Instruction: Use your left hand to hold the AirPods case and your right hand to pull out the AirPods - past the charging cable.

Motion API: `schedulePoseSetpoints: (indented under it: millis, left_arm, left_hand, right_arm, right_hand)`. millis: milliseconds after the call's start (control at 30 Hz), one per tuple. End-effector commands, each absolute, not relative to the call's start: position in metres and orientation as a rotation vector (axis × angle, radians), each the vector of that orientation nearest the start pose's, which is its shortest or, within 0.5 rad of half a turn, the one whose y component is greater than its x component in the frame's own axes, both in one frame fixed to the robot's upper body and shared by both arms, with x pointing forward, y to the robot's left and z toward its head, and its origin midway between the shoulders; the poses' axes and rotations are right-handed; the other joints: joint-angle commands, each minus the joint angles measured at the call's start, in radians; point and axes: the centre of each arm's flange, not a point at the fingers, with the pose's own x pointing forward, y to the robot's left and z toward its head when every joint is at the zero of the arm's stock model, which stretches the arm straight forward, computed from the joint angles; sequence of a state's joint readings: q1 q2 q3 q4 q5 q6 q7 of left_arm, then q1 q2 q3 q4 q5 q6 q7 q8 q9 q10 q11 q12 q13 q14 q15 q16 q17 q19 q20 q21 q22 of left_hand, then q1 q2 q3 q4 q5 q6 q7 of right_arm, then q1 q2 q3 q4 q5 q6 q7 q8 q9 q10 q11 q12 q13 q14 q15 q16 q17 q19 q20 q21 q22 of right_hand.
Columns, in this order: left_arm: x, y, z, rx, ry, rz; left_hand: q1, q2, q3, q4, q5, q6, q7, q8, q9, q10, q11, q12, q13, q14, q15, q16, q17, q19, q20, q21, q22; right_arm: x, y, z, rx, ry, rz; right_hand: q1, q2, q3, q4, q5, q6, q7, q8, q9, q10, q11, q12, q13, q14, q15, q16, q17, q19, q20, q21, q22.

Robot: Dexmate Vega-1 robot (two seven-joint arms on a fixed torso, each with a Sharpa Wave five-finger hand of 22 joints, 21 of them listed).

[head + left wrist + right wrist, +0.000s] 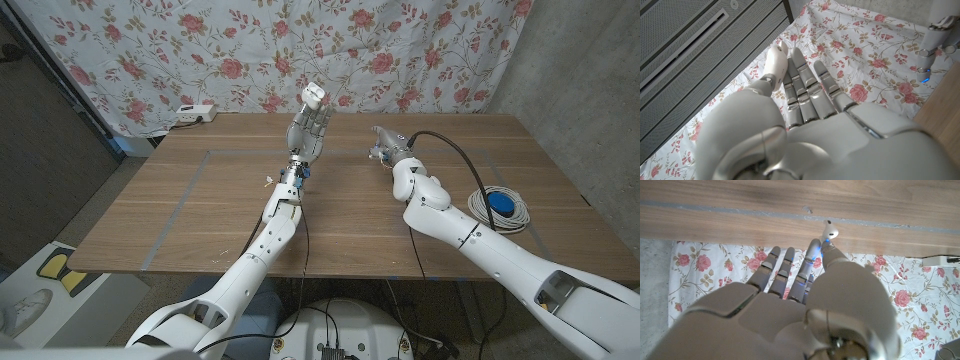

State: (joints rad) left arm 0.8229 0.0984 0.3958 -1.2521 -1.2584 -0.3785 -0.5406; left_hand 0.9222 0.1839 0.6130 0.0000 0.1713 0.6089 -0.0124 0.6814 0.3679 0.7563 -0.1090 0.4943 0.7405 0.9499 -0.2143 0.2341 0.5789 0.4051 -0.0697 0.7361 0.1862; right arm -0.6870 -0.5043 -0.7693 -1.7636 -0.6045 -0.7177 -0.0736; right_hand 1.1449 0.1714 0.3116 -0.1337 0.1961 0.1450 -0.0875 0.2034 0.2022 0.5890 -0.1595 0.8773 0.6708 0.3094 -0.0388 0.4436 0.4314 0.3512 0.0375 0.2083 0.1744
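The right hand [805, 310] pinches one AirPod [830, 229] at its fingertips, stem pointing back toward the hand. The left hand [308, 128] holds the AirPods case [314, 95] raised, just to its left.

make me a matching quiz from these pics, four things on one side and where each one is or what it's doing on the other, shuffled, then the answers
Things:
1. AirPods case
2. AirPod
3. blue and white cable coil
4. white power strip

Places or states:
A. lying on the table's right side
B. pinched at the right robot hand's fingertips
C. at the table's far left edge, by the floral cloth
D. held up by the left robot hand

Pairs: 1-D, 2-B, 3-A, 4-C
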Motion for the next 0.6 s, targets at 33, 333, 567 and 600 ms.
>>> schedulePoseSetpoints:
  millis: [33,333,567,600]
  left_arm:
    - [0.623,0.122,-0.007,-0.88,-0.784,-0.792]
    - [0.623,0.123,-0.007,-0.881,-0.783,-0.792]
    - [0.623,0.123,-0.007,-0.885,-0.784,-0.795]
    - [0.623,0.124,-0.007,-0.881,-0.782,-0.786]
  left_hand:
    - [0.009,0.014,0.043,-0.038,0.009,0.081,-0.052,0.068,0.303,0.044,-0.042,-0.002,0.002,-0.001,0.002,-0.001,0.002,0.001,-0.001,0.006,0.0]
    - [0.009,0.014,0.043,-0.039,0.009,0.084,-0.051,0.069,0.302,0.045,-0.041,-0.002,0.003,-0.001,0.002,-0.001,0.003,-0.001,-0.001,0.009,0.0]
    - [0.009,0.014,0.043,-0.04,0.009,0.084,-0.052,0.07,0.301,0.048,-0.039,-0.002,0.001,-0.002,0.001,-0.001,0.002,-0.002,0.0,0.011,0.0]
    - [0.009,0.014,0.043,-0.04,0.009,0.084,-0.051,0.069,0.3,0.048,-0.04,-0.002,0.002,-0.002,0.001,-0.001,0.002,-0.001,-0.001,0.012,-0.001]
  right_arm:
    - [0.62,-0.14,0.006,-1.246,-0.398,-0.208]
    - [0.627,-0.142,-0.002,-1.253,-0.372,-0.21]
    - [0.63,-0.143,-0.006,-1.256,-0.353,-0.21]
    - [0.631,-0.143,-0.007,-1.256,-0.351,-0.211]
  right_hand:
    - [0.007,0.002,-0.003,0.002,-0.001,0.008,-0.001,-0.003,0.004,-0.002,-0.01,0.005,0.002,0.005,-0.166,-0.001,0.001,0.006,-0.003,-0.001,0.002]
    - [0.007,0.007,-0.004,0.004,-0.001,0.008,-0.005,-0.005,0.004,-0.017,-0.014,0.008,0.009,-0.008,-0.163,-0.006,0.004,-0.001,-0.004,-0.004,0.002]
    - [0.007,0.009,-0.005,0.005,-0.001,0.008,-0.006,-0.006,0.004,-0.021,-0.02,0.012,0.012,-0.013,-0.158,-0.009,0.005,-0.004,-0.001,-0.005,0.002]
    - [0.007,0.009,-0.005,0.006,-0.001,0.008,-0.006,-0.006,0.004,-0.02,-0.021,0.012,0.011,-0.014,-0.158,-0.009,0.005,-0.004,-0.001,-0.006,0.002]
